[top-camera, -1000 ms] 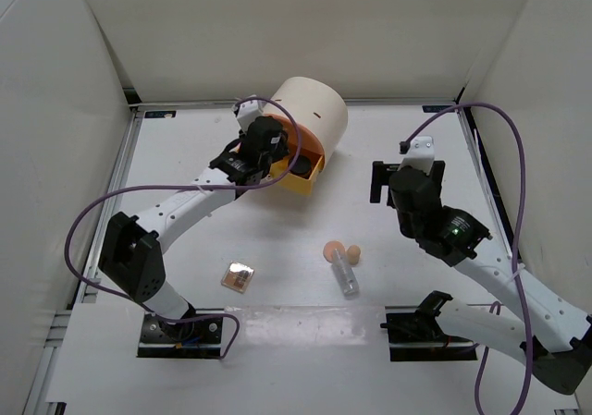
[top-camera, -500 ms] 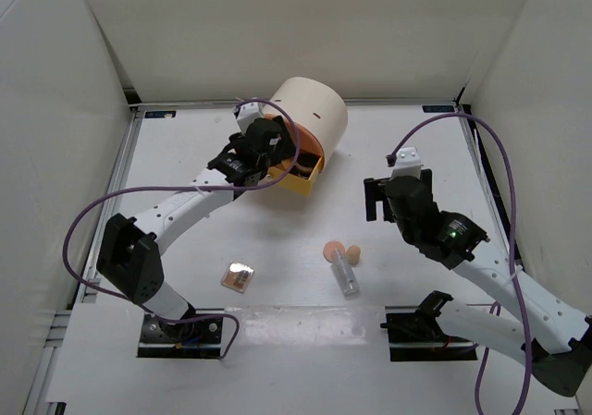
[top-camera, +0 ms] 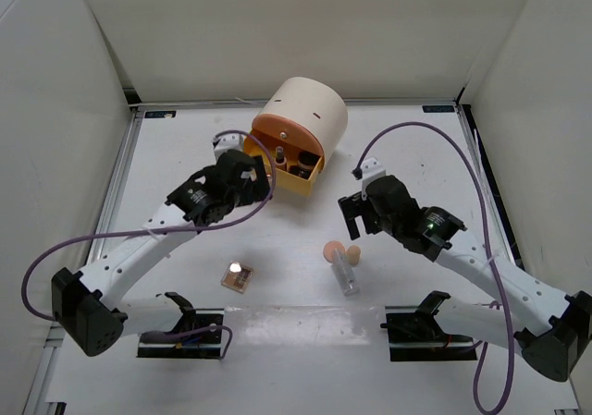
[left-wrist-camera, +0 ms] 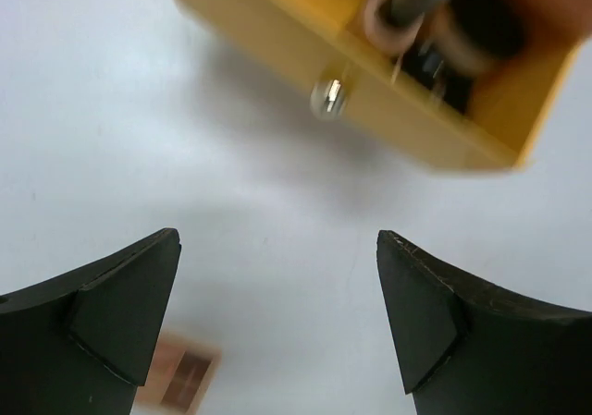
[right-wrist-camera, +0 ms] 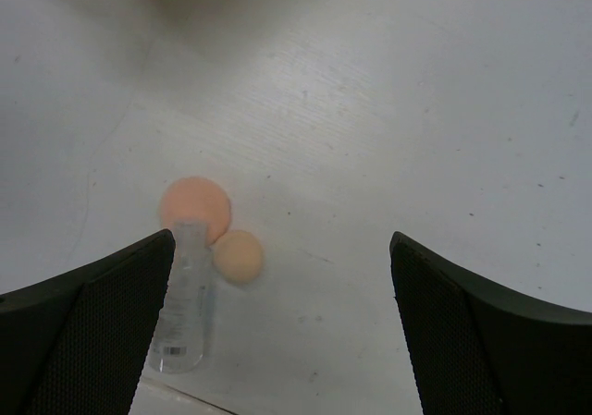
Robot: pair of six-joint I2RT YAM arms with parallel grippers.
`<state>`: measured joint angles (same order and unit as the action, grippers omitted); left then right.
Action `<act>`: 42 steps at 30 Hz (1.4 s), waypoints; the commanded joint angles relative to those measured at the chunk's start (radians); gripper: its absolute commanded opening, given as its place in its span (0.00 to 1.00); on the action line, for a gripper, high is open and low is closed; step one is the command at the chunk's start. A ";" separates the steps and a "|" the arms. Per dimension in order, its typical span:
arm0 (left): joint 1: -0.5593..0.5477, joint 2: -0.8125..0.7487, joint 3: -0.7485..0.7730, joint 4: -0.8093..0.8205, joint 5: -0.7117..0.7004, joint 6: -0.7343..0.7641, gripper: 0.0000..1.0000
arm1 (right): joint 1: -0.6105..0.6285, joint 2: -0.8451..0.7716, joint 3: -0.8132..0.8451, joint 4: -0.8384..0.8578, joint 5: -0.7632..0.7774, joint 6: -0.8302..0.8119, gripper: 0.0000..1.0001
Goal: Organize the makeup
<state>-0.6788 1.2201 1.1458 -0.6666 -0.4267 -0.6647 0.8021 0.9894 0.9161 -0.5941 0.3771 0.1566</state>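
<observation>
The desk [top-camera: 416, 147] is a plain white sheet, faintly scuffed, boxed in by bare white walls [top-camera: 305, 27] on three sides, with purple cables [top-camera: 418, 128] looping above it from each arm. The left tool [left-wrist-camera: 276, 237] hangs above the desk with its two dark fingers spread wide and nothing between them. Straight ahead of it, a short way off, stands the orange-yellow drawer [left-wrist-camera: 277, 54], pulled out of the cream cylinder box [top-camera: 310, 110] at the far side of the desk, its small metal knob [left-wrist-camera: 328, 98] facing the tool. Inside the drawer lie a few dark pieces of makeup [top-camera: 298, 165], too blurred from the wrist to tell apart. The mirrored palette [top-camera: 238, 275] lies flat on the bare desk behind this tool, toward the near edge and well apart from the drawer; from the wrist only its corner peeks out beside one finger. The right tool [right-wrist-camera: 281, 237] is likewise spread open and empty, hovering over the middle of the desk. Just ahead of it, off toward one finger, two peach sponges [right-wrist-camera: 194, 207] sit side by side and touching, the bigger one farther from the tool. The clear tube [right-wrist-camera: 185, 304] lies flat with one end against the bigger sponge, running back alongside that same finger. Under the rest of this tool is bare white surface with a few small specks.
</observation>
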 commanded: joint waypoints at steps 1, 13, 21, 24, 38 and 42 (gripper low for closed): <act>-0.030 -0.030 -0.116 -0.174 0.126 -0.010 0.98 | 0.014 0.008 -0.032 0.024 -0.119 -0.009 0.99; -0.067 -0.152 -0.438 -0.273 0.230 -0.292 0.98 | 0.014 0.029 -0.069 0.077 -0.224 -0.022 0.99; -0.071 -0.076 -0.572 -0.131 0.290 -0.262 0.98 | 0.020 0.020 -0.072 0.097 -0.224 -0.028 0.99; -0.076 -0.045 -0.586 -0.085 0.292 -0.250 0.98 | 0.019 0.017 -0.074 0.094 -0.224 -0.022 0.99; -0.194 0.129 -0.545 0.102 0.303 -0.135 0.98 | 0.017 -0.011 -0.082 0.105 -0.211 -0.028 0.99; -0.249 0.203 -0.480 0.102 0.270 -0.108 0.98 | 0.019 -0.008 -0.085 0.116 -0.211 -0.034 0.99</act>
<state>-0.8982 1.3548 0.6689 -0.7383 -0.1669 -0.7856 0.8146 0.9947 0.8349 -0.5163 0.1612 0.1440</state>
